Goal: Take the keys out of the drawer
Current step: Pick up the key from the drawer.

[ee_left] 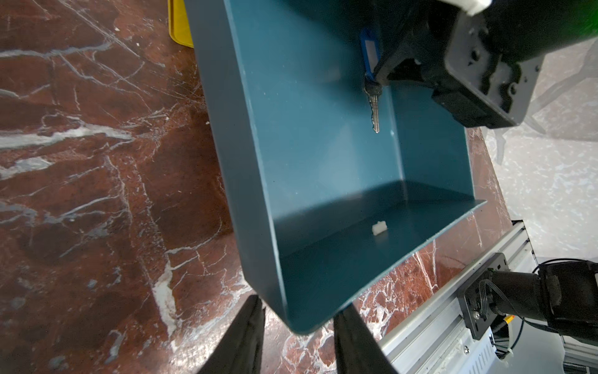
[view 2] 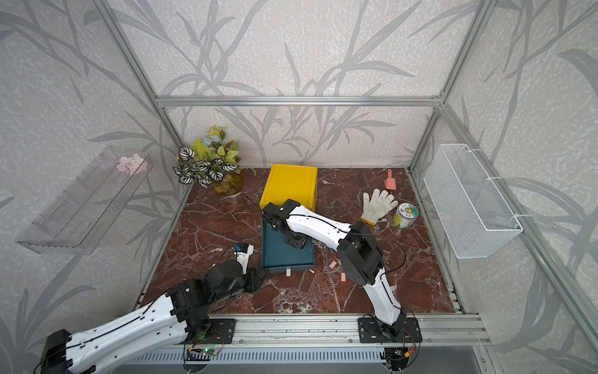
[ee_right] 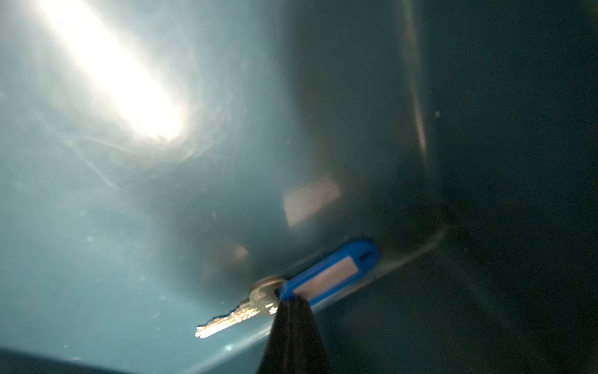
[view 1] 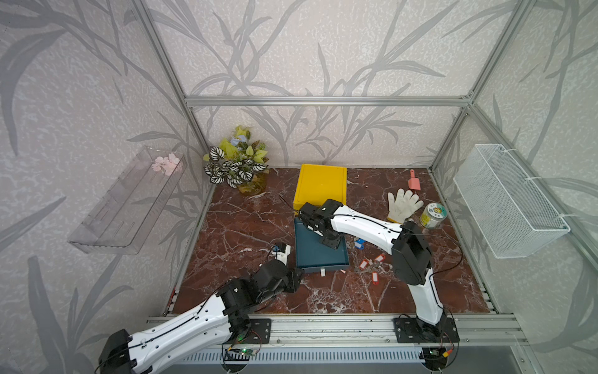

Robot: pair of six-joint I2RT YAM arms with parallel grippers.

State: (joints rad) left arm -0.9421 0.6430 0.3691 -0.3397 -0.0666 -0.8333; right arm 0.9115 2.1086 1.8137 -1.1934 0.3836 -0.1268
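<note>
The teal drawer [view 1: 318,255] stands pulled out in front of its yellow cabinet [view 1: 320,186]. My right gripper [ee_right: 293,299] reaches down inside it, shut on the blue tag [ee_right: 330,275] of a silver key [ee_right: 233,319]. The left wrist view shows that same key [ee_left: 374,110] hanging just above the drawer floor [ee_left: 323,162]. Keys with red tags [view 1: 364,264] and one with a blue tag [view 1: 358,243] lie on the table to the right of the drawer. My left gripper [ee_left: 301,311] is open at the drawer's front left corner, one finger on each side of it.
A potted plant [view 1: 238,165] stands at the back left. A white glove [view 1: 404,204], a pink scoop [view 1: 413,181] and a jar [view 1: 433,215] lie at the back right. A wire basket [view 1: 508,200] and a clear shelf [view 1: 129,200] hang on the side walls.
</note>
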